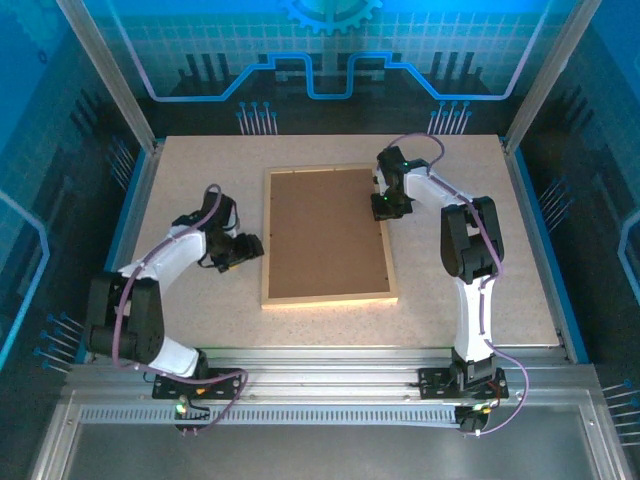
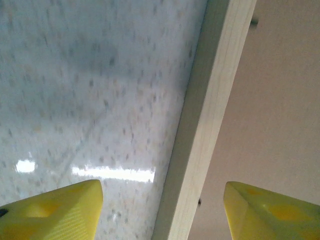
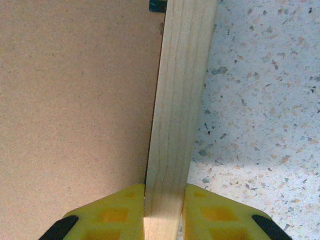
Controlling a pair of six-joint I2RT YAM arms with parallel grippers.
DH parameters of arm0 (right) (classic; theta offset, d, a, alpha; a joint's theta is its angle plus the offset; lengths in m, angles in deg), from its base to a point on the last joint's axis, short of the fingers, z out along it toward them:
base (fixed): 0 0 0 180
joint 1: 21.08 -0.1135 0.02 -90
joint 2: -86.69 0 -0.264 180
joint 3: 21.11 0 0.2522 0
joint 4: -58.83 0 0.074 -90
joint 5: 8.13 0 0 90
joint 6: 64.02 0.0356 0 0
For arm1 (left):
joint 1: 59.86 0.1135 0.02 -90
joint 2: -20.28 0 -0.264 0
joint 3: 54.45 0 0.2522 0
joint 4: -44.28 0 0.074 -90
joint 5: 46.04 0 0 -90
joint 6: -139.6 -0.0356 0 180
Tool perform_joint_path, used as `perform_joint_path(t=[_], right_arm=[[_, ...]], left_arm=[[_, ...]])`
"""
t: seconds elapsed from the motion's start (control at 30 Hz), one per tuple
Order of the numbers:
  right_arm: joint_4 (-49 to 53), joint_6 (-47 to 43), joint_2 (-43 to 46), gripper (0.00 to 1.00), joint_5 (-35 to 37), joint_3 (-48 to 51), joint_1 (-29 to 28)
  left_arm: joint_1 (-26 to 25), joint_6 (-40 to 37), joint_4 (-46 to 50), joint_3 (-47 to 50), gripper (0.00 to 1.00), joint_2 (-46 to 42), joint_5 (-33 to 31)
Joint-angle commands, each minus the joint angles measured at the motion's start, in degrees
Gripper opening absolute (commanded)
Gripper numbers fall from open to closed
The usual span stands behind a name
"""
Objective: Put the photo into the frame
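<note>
The frame (image 1: 330,298) is lying flat, back upward, in the middle of the desk (image 1: 190,170), with a brown backing board (image 1: 325,232) sitting inside its rails. The right pincer (image 3: 162,202) is clamping the right rail from both sides, evidently pinning the frame so it is not sliding. The left pincer (image 2: 162,205) is standing apart and straddling the left rail, one finger over the desk and the other over the board; it is gripping nothing. Judgement: it is lining up to steady or lift that side while the opposite rail is anchored.
</note>
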Motion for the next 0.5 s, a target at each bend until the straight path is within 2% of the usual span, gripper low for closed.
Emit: perform_joint_path(t=[0.0, 0.17, 0.47], right_arm=[[0.2, 0.0, -0.3, 0.22, 0.2, 0.3, -0.3], [0.0, 0.1, -0.1, 0.22, -0.4, 0.6, -0.4], [-0.4, 0.1, 0.3, 0.22, -0.9, 1.3, -0.6]], left_arm=[[-2.6, 2.8, 1.7, 3.1, 0.67, -4.1, -1.4], [-5.2, 4.8, 0.7, 6.4, 0.66, -5.7, -2.1], [-6.1, 5.9, -3.4, 8.3, 0.66, -2.7, -3.3]])
